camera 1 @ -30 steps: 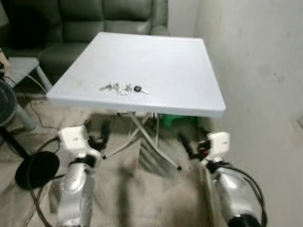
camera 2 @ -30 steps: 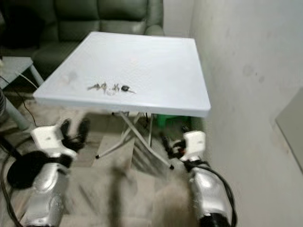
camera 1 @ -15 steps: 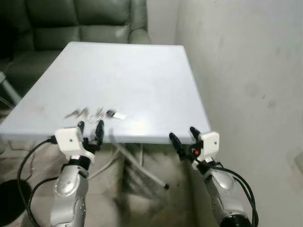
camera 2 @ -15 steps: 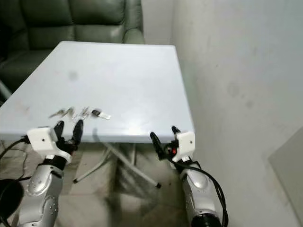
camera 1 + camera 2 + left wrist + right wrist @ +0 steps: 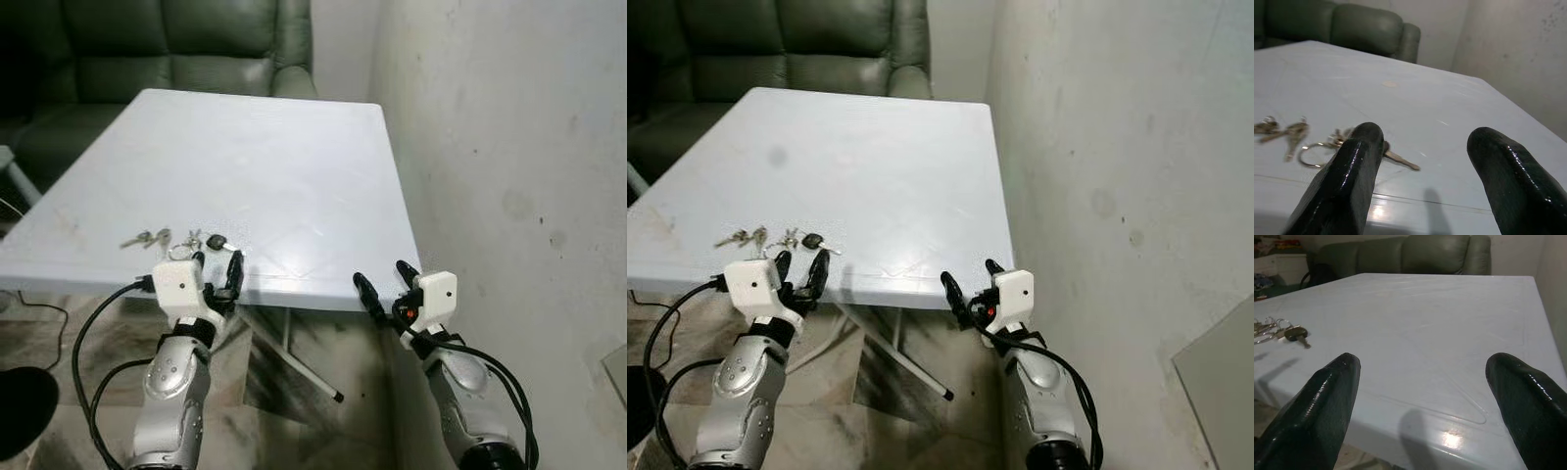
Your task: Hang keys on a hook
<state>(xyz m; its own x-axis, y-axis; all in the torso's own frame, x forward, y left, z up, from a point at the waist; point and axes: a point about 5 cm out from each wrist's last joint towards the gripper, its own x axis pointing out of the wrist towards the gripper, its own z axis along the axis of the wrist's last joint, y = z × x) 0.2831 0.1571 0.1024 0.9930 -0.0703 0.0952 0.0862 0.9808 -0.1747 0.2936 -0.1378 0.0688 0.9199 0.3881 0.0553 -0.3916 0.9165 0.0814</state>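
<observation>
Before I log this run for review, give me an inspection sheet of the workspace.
Surface: white folding table, bare apart from the keys.
Job's things: keys lie near the front edge; no hook seen.
Clutter: nothing seen.
Grippers: left gripper open at the table edge just before the keys; right gripper open at the front right corner.
Cables: black cables run along both arms.
Surroundings: green sofa behind, wall to the right.

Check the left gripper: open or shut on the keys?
Open. The left gripper has its two black fingers spread with bare table between them; the keys lie flat just beyond, ungrasped.
</observation>
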